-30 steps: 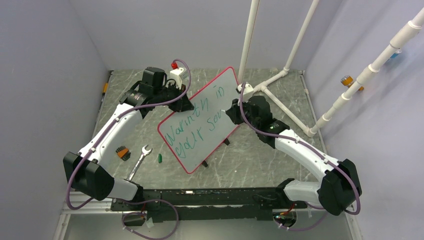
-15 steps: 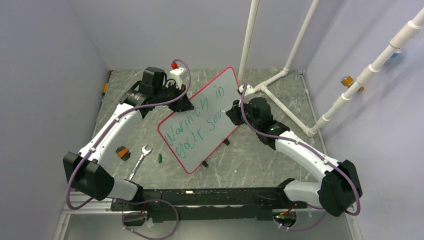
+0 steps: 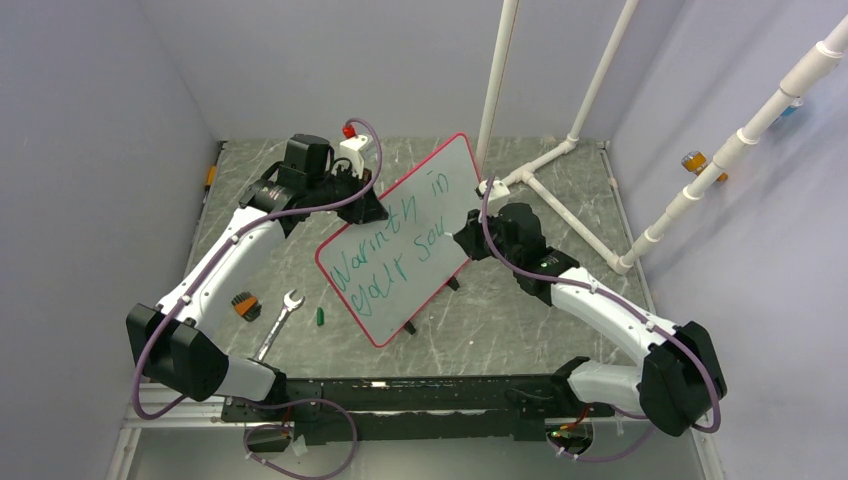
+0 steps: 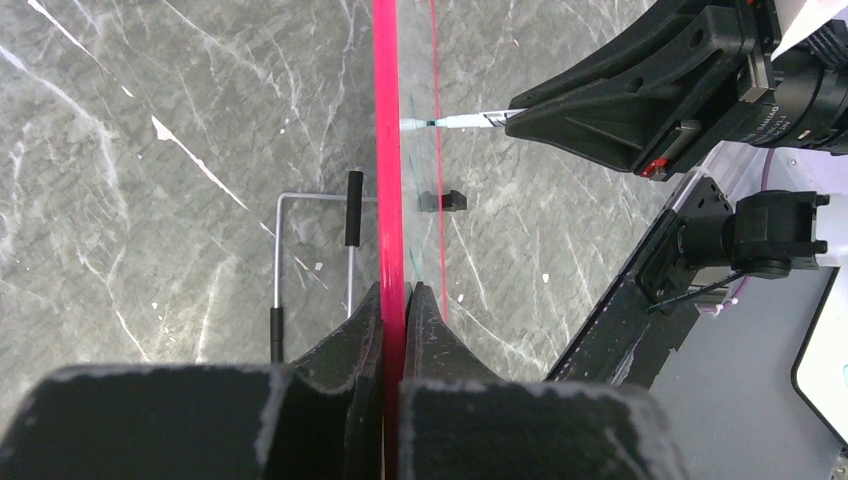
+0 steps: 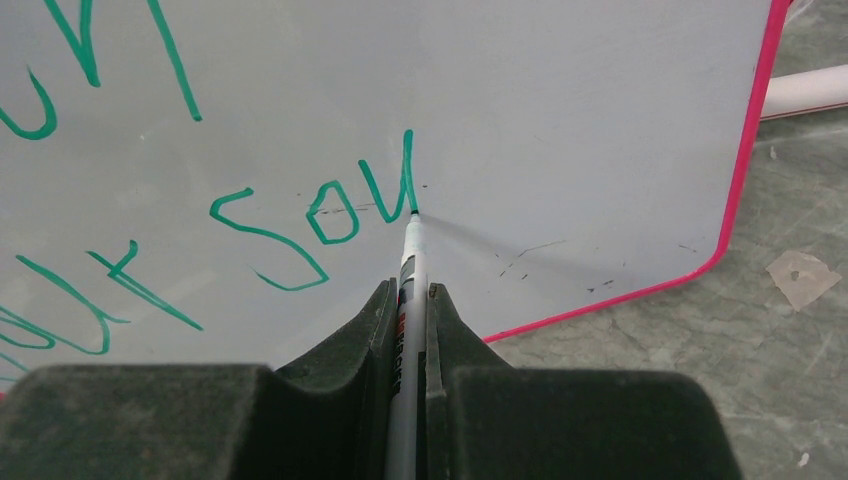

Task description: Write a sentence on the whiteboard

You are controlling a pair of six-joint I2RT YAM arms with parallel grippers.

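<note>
Green lettering, the sentence [image 3: 395, 252], runs in two lines across the whiteboard [image 3: 447, 172], which stands tilted near the middle of the grey marbled table [image 3: 510, 320]. At the board's 10 o'clock edge in the top view, the left gripper [image 4: 396, 295] has both fingers pressed onto the red rim, seen edge-on from its wrist. At the board's 3 o'clock side, the right gripper [image 5: 409, 292] pinches a marker [image 5: 411, 245], whose tip touches the white surface at the foot of the last stroke of "Sou". At the board's 8 o'clock, a small green piece [image 3: 320, 316] and a wrench [image 3: 281, 320] lie apart from it.
</note>
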